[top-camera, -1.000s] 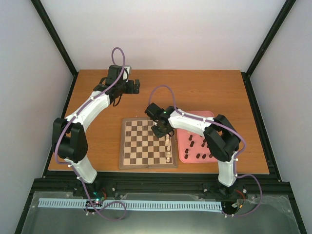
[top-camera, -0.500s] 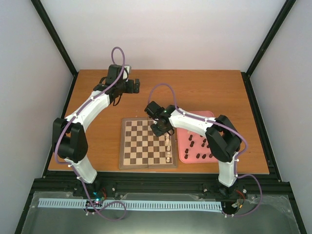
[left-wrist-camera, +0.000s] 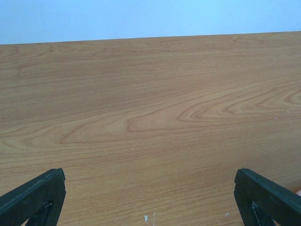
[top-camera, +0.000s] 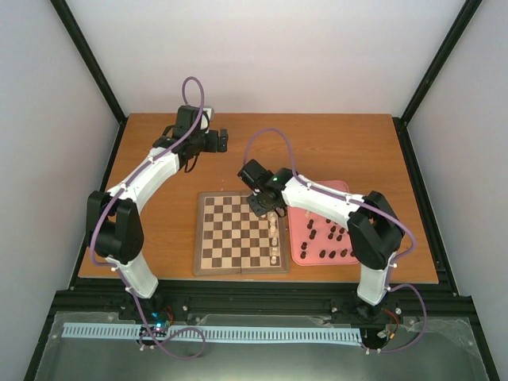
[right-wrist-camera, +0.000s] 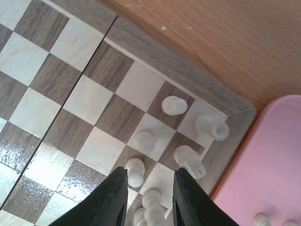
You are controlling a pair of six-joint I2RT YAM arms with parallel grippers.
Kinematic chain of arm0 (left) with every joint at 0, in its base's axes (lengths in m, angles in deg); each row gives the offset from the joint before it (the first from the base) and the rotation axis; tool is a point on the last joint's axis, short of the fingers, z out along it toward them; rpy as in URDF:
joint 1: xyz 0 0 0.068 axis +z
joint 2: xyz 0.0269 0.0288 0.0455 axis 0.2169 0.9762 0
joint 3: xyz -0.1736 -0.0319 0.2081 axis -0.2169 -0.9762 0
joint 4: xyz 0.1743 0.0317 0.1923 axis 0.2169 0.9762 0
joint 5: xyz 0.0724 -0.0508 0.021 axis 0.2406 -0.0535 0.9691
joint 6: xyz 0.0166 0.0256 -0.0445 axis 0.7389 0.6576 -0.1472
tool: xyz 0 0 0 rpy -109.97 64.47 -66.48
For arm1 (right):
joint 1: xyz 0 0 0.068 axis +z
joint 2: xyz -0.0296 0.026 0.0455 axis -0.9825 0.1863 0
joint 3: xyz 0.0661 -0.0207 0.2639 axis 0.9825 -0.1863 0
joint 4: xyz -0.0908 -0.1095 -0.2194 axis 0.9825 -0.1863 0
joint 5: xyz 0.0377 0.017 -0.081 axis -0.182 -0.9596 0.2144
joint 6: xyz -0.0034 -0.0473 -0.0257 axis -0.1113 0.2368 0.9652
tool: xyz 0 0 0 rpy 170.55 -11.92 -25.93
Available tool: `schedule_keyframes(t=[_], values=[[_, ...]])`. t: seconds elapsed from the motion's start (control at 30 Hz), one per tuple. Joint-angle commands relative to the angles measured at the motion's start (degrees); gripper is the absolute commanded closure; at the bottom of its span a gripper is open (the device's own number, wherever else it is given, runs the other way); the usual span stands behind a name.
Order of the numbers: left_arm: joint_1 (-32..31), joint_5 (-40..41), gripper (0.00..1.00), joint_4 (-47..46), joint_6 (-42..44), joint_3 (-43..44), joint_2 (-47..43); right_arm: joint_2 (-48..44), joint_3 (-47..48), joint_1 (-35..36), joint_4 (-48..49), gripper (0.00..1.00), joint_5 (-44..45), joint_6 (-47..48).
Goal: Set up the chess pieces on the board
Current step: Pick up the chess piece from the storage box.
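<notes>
From above, the square checked wooden chessboard [top-camera: 230, 234] lies near the middle of the orange-brown wooden table [top-camera: 333, 151]. Cream chess pieces [top-camera: 274, 238] line its right edge, and dark chess pieces [top-camera: 327, 238] sit in the pink rectangular tray [top-camera: 295, 252] just to its right.

Left wrist: the left gripper [left-wrist-camera: 150, 207] gapes wide over the table.

Right wrist: the right gripper [right-wrist-camera: 150, 188] is narrowly parted above cream pieces at the board's far right corner and touches none of them.

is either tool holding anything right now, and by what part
Left tool holds nothing. Right tool straddles cream chess pieces; it grips none.

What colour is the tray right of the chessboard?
The tray beside the board is pink; it shows best in the top external view.
</notes>
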Motion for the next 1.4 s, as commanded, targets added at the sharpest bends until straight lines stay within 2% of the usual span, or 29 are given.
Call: schedule_keyframes(t=[0.0,0.3,0.6,0.87,1.37], values=[[0.45,0.29,0.0,0.92,-0.37,2.51,0.1,-4.21,-0.47,-0.26,1.14,0.69,5.65,-1.1],[0.47,0.28,0.0,0.99,-0.29,2.52,0.01,-10.18,-5.72,-4.99,0.51,0.67,7.91,-3.06],[0.42,-0.03,0.0,0.96,-0.39,2.63,0.35,-15.05,-16.8,-10.5,0.83,0.67,5.52,-4.63],[0.47,-0.23,0.0,1.1,-0.44,2.7,0.17,-15.16,-22.05,-13.04,3.73,0.66,3.15,-4.63],[0.46,0.03,0.0,0.95,-0.42,2.68,0.55,-9.76,-22.63,-16.83,7.73,0.67,-0.04,-2.02]])
